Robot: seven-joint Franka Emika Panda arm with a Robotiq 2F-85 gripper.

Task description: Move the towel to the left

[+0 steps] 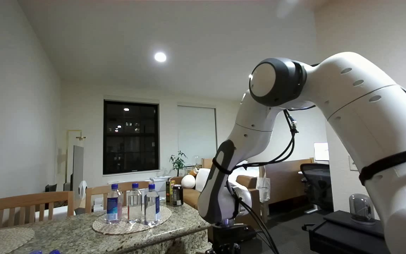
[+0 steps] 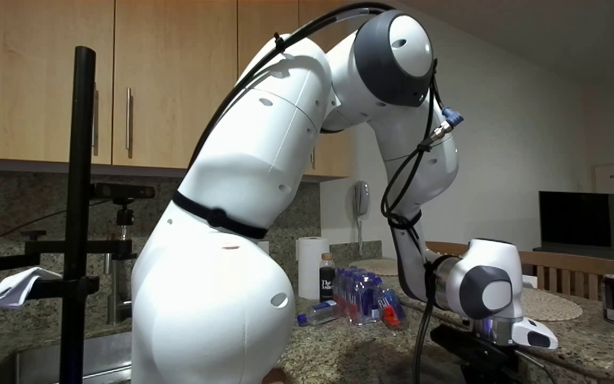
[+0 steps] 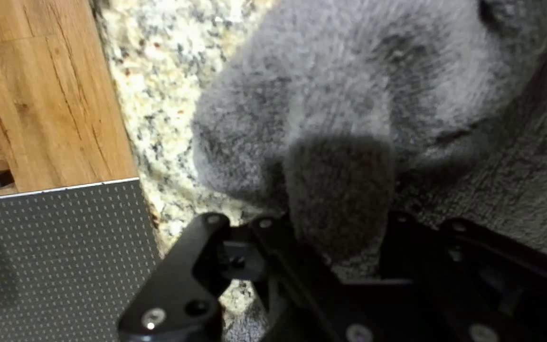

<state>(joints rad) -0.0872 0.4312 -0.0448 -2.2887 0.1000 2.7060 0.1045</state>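
Grey and rumpled, the towel is laid on the counter, near its edge, and a raised fold of it is clasped in the gripper. On the counter, in an exterior view, blue-capped bottles are grouped. Beyond the counter, in an exterior view, chairs and, farther off, a dark window are seen.

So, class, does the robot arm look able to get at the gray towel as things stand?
Most likely yes: in the wrist view, a fold of the towel sits between the jaws of the gripper, with no obstacle visible; whether it's pinched, I can't tell.
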